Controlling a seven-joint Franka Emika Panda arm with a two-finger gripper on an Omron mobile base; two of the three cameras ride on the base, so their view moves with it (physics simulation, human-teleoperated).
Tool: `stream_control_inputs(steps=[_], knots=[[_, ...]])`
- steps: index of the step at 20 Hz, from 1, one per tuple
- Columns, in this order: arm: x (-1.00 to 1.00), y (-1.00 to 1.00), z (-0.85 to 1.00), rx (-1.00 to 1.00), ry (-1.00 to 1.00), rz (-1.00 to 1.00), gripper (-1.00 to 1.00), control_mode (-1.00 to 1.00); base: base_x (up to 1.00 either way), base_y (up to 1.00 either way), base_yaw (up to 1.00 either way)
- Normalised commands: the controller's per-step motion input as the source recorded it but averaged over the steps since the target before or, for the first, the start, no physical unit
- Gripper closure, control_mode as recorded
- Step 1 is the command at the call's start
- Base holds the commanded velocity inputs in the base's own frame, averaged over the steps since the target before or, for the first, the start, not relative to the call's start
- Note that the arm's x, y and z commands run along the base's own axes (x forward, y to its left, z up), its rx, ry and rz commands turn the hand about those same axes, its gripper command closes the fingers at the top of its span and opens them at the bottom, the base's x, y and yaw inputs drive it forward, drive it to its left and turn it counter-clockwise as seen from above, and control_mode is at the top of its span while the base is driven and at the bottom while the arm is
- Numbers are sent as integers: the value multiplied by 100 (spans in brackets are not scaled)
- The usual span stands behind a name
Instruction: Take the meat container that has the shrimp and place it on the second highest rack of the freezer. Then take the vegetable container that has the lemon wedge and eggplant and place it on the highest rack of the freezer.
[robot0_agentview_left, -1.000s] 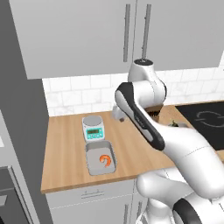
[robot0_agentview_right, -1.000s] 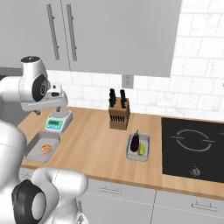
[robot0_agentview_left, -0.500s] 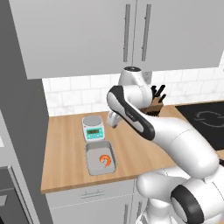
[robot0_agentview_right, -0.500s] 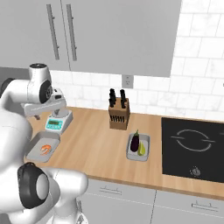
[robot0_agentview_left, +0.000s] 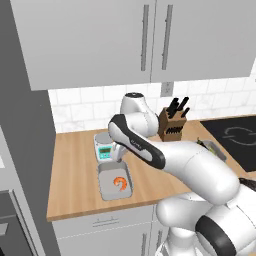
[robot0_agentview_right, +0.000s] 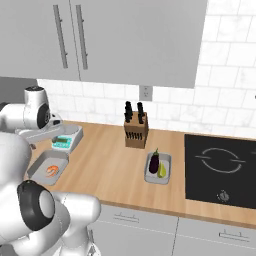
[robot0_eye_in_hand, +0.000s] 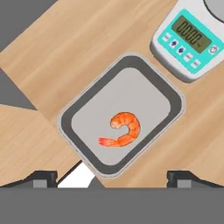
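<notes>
Hovering gripper (robot0_eye_in_hand: 112, 177) over meat container (robot0_eye_in_hand: 121, 115) (shrimp (robot0_eye_in_hand: 123, 129) inside) | jaws spread wide, holding nothing

A kitchen scale (robot0_eye_in_hand: 192, 37) rests on the wooden table (robot0_agentview_right: 107, 172); a knife block (robot0_agentview_right: 135, 131) stands at 3 o'clock from it, a black cooktop (robot0_agentview_right: 220, 167) beyond.

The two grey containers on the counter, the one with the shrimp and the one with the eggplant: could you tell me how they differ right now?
The shrimp container holds one curled orange shrimp; the eggplant container holds a dark purple eggplant beside a yellow lemon wedge. The shrimp container lies next to the kitchen scale at the counter's left end, under the open gripper; the eggplant container lies by the cooktop, with no arm over it. Both are shallow grey rectangular trays resting flat on the wooden counter.
</notes>
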Motion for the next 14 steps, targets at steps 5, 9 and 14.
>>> stream_control_inputs(steps=[5,9,14], knots=[[-12,27,-25,0,1,3,-100,-100,0,0,0],[-16,14,-20,0,1,4,-100,-100,0,0,0],[-19,3,-32,0,0,1,-100,-100,0,0,0]])
